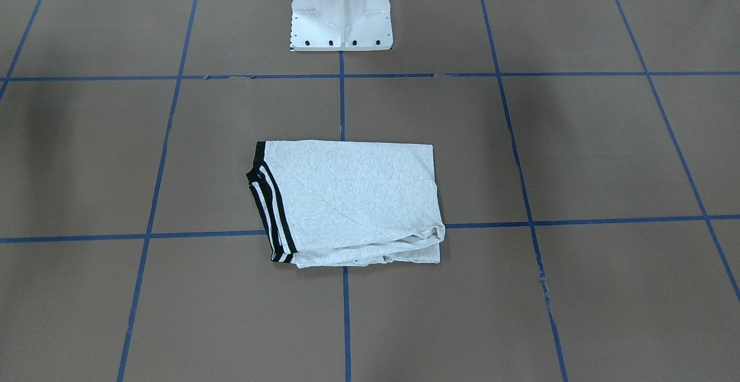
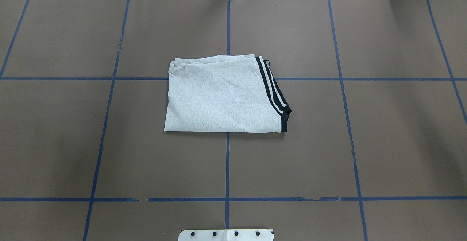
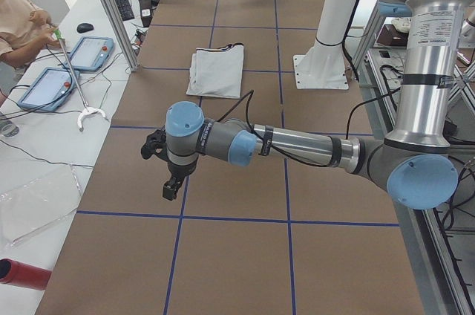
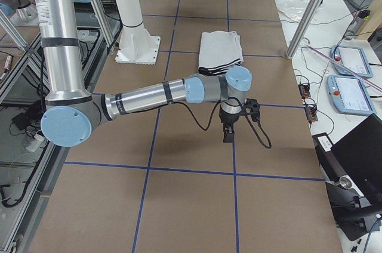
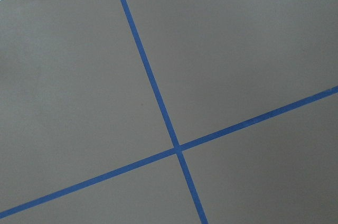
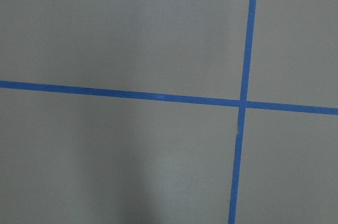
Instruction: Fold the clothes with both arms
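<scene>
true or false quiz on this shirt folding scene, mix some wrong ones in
1. The T-shirt lies folded in a rough rectangle on the table. True.
2. The left gripper grips the T-shirt. False: it hangs over bare table, well apart from the shirt.
3. One edge of the fold shows black-striped cuffs. True.
4. A cartoon print faces up. False: only plain grey fabric and the stripes show.

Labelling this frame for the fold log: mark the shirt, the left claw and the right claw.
shirt [image 2: 219,98], overhead view, middle of the folded grey top layer.
left claw [image 3: 171,190], left side view, between its fingertips.
right claw [image 4: 228,136], right side view, between its fingertips.
</scene>
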`<state>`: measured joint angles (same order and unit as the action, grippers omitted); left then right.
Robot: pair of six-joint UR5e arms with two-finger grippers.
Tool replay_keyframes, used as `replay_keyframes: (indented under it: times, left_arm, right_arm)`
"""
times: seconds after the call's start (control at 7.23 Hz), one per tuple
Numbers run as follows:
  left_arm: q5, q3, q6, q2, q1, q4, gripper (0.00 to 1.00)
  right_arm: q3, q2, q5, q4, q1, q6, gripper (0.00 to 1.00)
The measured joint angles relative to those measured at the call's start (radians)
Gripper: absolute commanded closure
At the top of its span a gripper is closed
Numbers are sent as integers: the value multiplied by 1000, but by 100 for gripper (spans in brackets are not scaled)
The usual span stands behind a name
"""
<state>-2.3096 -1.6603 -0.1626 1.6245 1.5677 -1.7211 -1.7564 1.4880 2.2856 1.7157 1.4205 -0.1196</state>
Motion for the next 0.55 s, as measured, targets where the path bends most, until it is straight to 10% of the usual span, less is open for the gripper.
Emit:
replay_keyframes:
  times: [0.55]
  left_arm:
    - [-2,-8,0,0,0,0,0]
  right_arm:
    - [-4,1,1,2,0,-1,0]
